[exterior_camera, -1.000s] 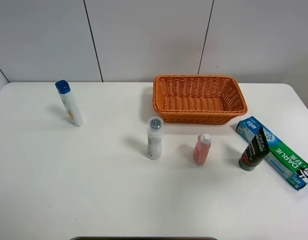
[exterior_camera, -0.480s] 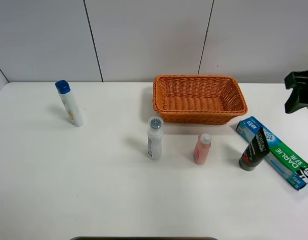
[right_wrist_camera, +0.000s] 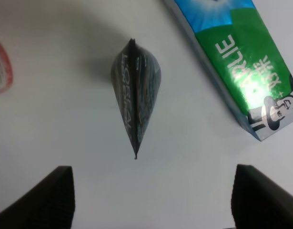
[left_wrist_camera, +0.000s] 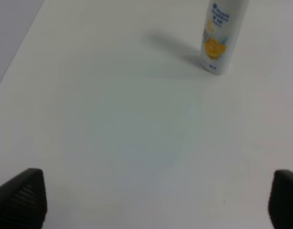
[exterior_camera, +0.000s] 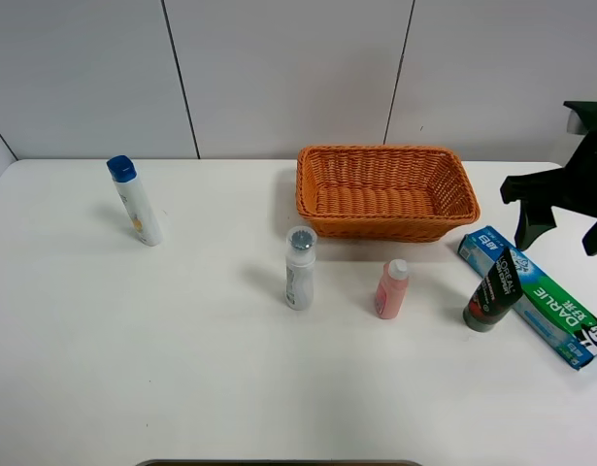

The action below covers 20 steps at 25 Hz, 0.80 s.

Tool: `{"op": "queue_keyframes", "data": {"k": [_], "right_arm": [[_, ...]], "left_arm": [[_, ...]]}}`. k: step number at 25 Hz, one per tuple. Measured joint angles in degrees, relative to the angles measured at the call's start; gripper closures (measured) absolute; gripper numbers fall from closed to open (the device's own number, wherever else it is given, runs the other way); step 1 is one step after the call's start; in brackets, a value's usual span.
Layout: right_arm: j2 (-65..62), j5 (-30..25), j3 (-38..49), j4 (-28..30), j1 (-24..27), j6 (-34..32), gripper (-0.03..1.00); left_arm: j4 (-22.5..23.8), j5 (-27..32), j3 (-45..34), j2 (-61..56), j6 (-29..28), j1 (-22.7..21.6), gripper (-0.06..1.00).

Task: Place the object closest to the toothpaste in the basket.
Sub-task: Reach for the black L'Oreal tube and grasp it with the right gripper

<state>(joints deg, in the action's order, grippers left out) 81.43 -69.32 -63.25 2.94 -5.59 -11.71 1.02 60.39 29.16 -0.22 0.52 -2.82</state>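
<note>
The dark tube [exterior_camera: 493,290] stands upright on its cap on the white table [exterior_camera: 182,340], just beside the green-and-blue toothpaste box [exterior_camera: 546,309], which lies flat and slanted at its right; the right wrist view shows a narrow strip of bare table between the 2. The pink bottle [exterior_camera: 391,289] stands near the tube on its left, and a white bottle with a grey cap [exterior_camera: 299,269] stands further left. A blue-capped bottle [exterior_camera: 135,201] stands well apart at the far left. The orange wicker basket [exterior_camera: 376,231] sits behind the row, its right front corner near the box's far end. The right gripper [exterior_camera: 562,228] hangs above the far end of the box with its jaws spread wide, holding nothing. The left gripper [left_wrist_camera: 151,200] is likewise spread wide over bare table near the blue-capped bottle. 1 second ago no arm showed in the high view; half a second ago the right gripper was only at the right edge, higher up, and it has since come inward and lower, while all 6 things have kept their places.
</note>
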Motion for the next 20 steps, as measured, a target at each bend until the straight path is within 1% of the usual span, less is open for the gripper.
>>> {"op": "queue_keyframes", "data": {"k": [10,15,20], "right_arm": [[5.5,0.5,0.0,-0.1,0.0,0.0,0.26],[9.0,2.3,0.0,-0.1,0.0,0.0,0.26],[12.4,6.1,0.0,-0.1,0.0,0.0,0.26]], "left_arm": [[0.0,0.0,0.0,0.0,0.0,0.0,0.0],[0.0,0.0,0.0,0.0,0.0,0.0,0.0],[0.0,0.0,0.0,0.0,0.0,0.0,0.0]]}}
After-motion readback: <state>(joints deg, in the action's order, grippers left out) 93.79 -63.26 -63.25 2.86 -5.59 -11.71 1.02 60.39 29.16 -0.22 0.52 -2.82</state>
